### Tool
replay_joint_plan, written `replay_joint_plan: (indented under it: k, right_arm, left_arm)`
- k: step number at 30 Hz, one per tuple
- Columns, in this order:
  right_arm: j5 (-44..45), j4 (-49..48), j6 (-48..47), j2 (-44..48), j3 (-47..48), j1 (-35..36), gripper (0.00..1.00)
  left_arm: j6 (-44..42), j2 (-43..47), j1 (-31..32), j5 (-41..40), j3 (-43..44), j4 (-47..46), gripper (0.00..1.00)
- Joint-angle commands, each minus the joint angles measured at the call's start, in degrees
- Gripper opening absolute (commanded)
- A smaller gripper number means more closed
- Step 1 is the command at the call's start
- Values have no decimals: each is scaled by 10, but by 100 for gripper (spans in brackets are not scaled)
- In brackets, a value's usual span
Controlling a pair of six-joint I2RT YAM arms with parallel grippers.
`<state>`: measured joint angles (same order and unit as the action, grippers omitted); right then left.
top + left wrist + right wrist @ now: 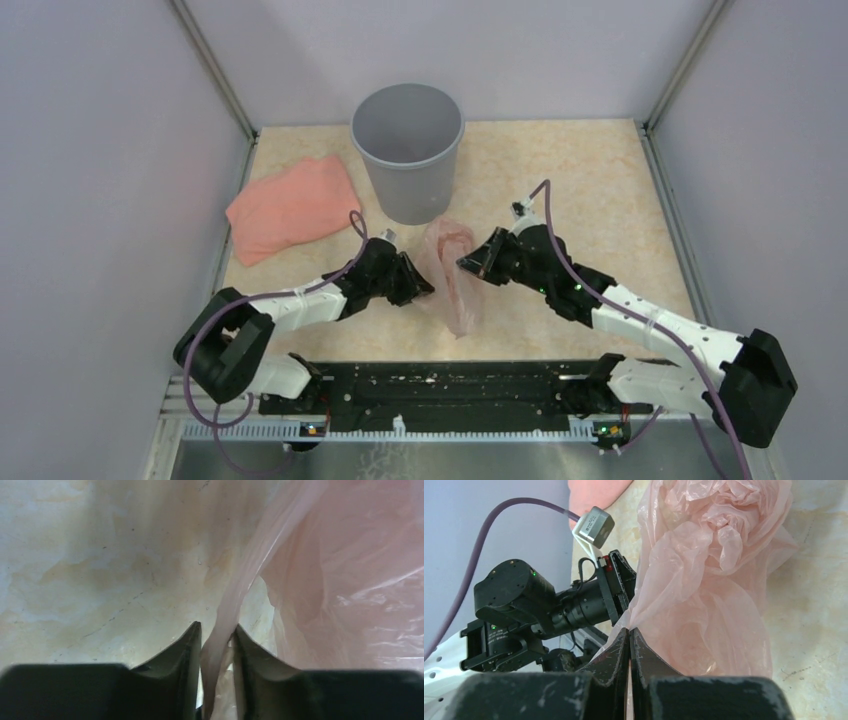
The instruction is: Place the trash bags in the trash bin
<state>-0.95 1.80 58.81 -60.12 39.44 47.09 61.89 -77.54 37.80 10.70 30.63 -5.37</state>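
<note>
The pale-pink trash bag (452,270) hangs crumpled from my right gripper just in front of the grey trash bin (408,150), between my two grippers. My right gripper (466,266) is at the bag's right side. In the right wrist view its fingers (629,629) are pressed together on an edge of the film (714,580). My left gripper (428,290) is at the bag's left side. In the left wrist view a twisted strip of the bag (235,600) runs between its narrowly parted fingers (216,627), with a slit of light beside the strip.
A folded salmon-pink cloth (295,205) lies on the table left of the bin. Grey walls close in the left, right and back. The left arm's wrist (549,605) shows close by in the right wrist view.
</note>
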Motion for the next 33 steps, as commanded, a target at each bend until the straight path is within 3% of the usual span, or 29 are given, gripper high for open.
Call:
replay_joint_plan:
  k: [1,4,9,16,23,29,33]
  right_arm:
    - [26,15,-11,19,21,6,0]
    - [29,62,-54,13,17,7,0]
    - [40,132,-141,-49,20,27,0]
    - [119,194,-190,-84,82,77,50]
    - [185,228,-217,-90,175,96,50]
    - [131,110,-217,-169,173,104,48]
    - [114,45,-193,-244,156,103,38]
  left_arm:
    - [-5,-7,-7,0,15,-41,26]
    - [-49,19,-15,-24,36,15,0]
    - [-137,55,-16,-32,68,112,0]
    - [-185,84,-15,-7,64,167,0]
    - [-220,96,-16,18,80,194,0]
    - [-238,98,-16,31,91,197,0]
    - [-239,114,-15,35,104,209,0]
